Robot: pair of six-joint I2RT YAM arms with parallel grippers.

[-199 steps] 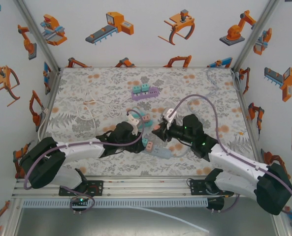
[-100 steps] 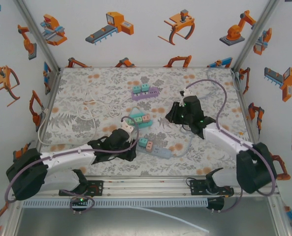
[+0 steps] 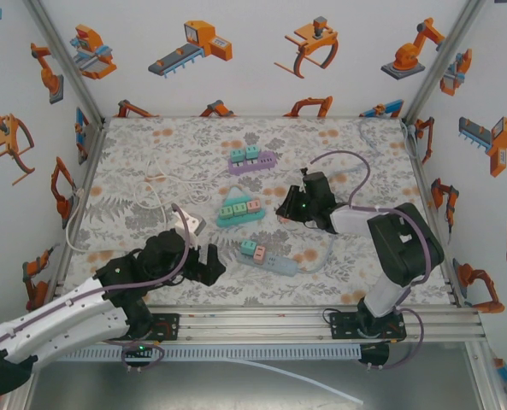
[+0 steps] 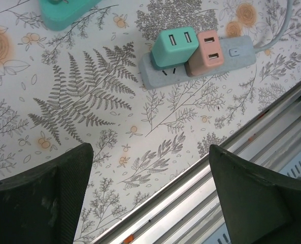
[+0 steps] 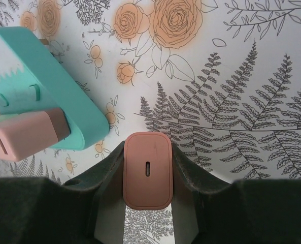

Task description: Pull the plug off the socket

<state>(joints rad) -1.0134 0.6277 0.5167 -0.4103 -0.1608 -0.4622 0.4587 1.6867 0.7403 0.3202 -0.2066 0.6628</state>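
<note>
Two arms have shifted since a second ago. The left gripper (image 3: 203, 263), then at the left end of the grey power strip (image 3: 238, 209), has drawn back toward the near left corner and spread its jaws wide, with nothing between them. The right arm, then held high over the table, now reaches lower. The right gripper (image 3: 284, 212) sits just beside the teal power strip's right end.

In the right wrist view, the right gripper (image 5: 147, 152) is pinched tight on a pink plug (image 5: 147, 173). The plug is clear of the teal power strip (image 5: 48, 101), and bare patterned table (image 5: 231, 101) shows beyond it.

The left arm lies low and diagonal from the near left. In its wrist view the two dark fingers (image 4: 43, 203) stand far apart above the table's near edge, with the metal rail (image 4: 201, 198) running under them. Ahead lies the grey power strip (image 4: 241, 51), carrying a teal adapter (image 4: 174, 47) and a pink adapter (image 4: 211, 51).

A purple power strip (image 3: 251, 159) lies farther back, and a white cable (image 3: 155, 192) curls at the left. Open floral surface lies along the far edge and in the right rear corner.
</note>
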